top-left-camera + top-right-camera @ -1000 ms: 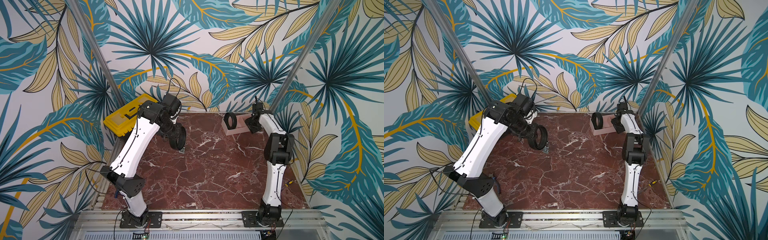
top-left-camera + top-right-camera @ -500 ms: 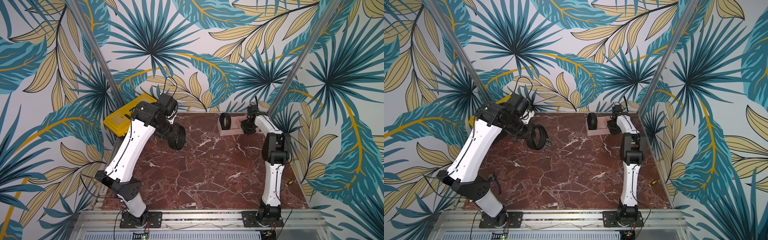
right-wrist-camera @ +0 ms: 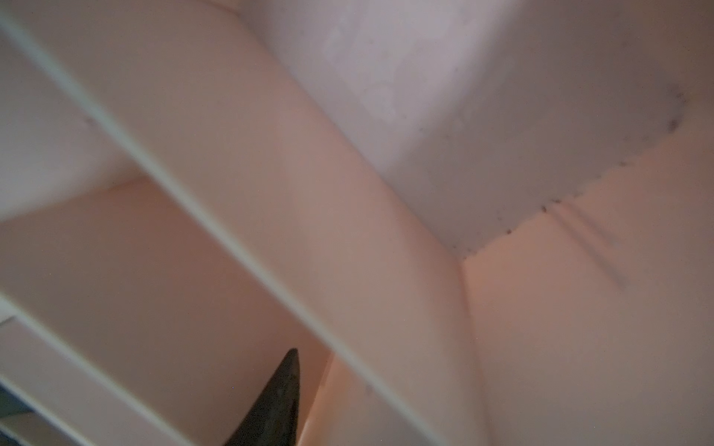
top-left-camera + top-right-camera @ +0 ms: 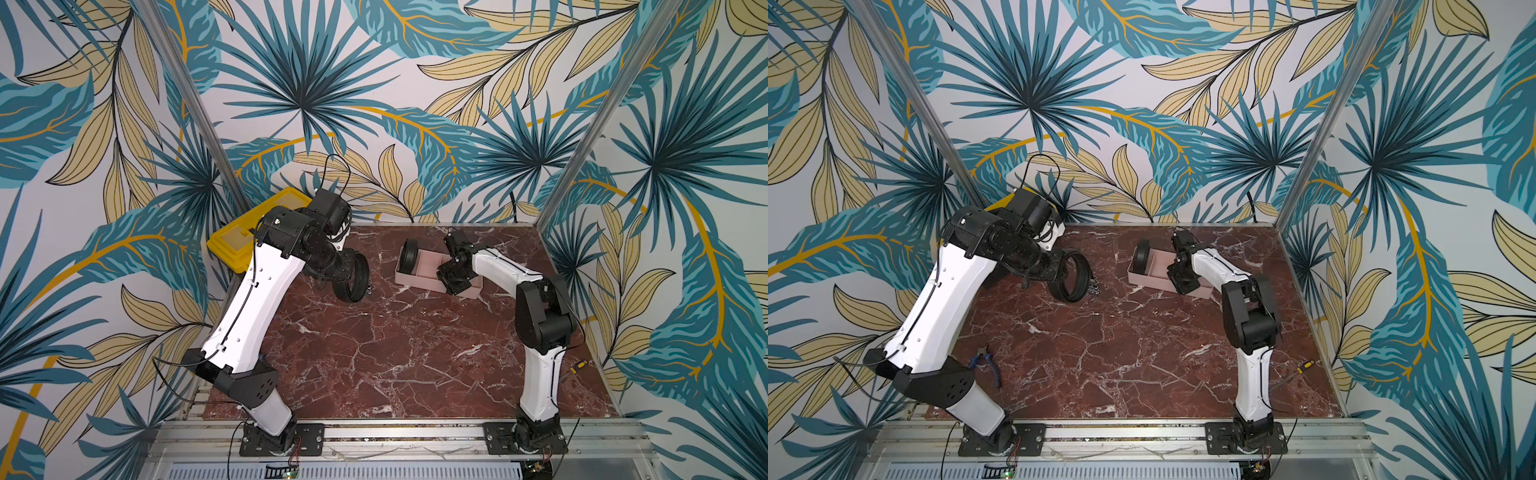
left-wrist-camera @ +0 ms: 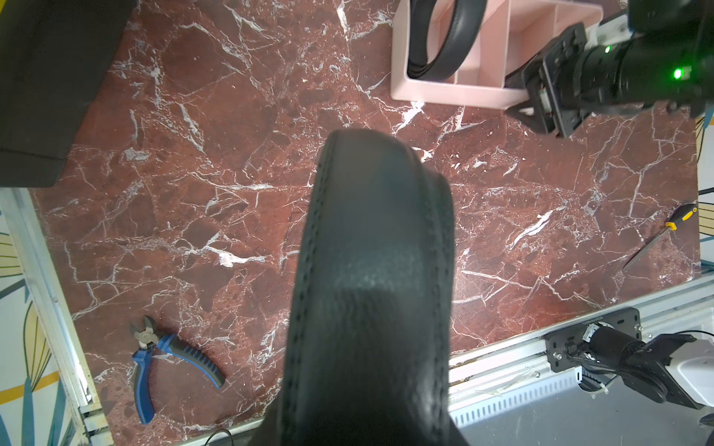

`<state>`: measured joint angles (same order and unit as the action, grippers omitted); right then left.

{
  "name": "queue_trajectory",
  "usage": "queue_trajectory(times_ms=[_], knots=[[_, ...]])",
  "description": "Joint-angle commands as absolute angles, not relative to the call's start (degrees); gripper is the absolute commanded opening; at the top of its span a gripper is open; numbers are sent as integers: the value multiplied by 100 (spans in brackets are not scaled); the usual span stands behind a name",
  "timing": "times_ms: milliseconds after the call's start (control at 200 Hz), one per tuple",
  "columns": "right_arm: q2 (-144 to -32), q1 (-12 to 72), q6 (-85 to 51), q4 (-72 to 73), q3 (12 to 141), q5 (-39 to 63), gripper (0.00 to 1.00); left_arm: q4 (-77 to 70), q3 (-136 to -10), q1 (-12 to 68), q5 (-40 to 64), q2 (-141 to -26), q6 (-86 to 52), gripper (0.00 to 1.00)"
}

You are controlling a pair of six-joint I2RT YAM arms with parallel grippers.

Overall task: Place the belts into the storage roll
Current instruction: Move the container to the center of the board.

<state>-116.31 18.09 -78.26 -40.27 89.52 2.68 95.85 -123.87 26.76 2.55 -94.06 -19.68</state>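
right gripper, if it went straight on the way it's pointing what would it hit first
The pink tray: the right gripper points down into it, and the right wrist view shows only a divider and the floor close ahead. Which comes first is unclear.

text: none legible | labels, brands: none — numbers, signs: none

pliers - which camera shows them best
Left wrist view: the pliers show whole and close. In a top view they are tiny and partly hidden by the arm; the right wrist view shows only the tray.
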Motion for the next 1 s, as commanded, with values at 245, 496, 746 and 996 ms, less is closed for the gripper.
queue_trajectory(times_ms=[245,496,746,996], knots=[[-10573,1752,-6948,-5026,9321,724,59,10182,-12311,2653,136,-9042,-1863,0],[-10270,858,-4794,-5419,9269,-4,61,10178,-12522,2735,210,-9228,-1894,0],[-11813,122,-3601,-4720,10343,112,61,10169,-12735,3538,-6,-9429,-1850,0],[-13456,-10,-3008,-5242,12116,584,59,10173,-12541,4199,-246,-9491,-1999,0]])
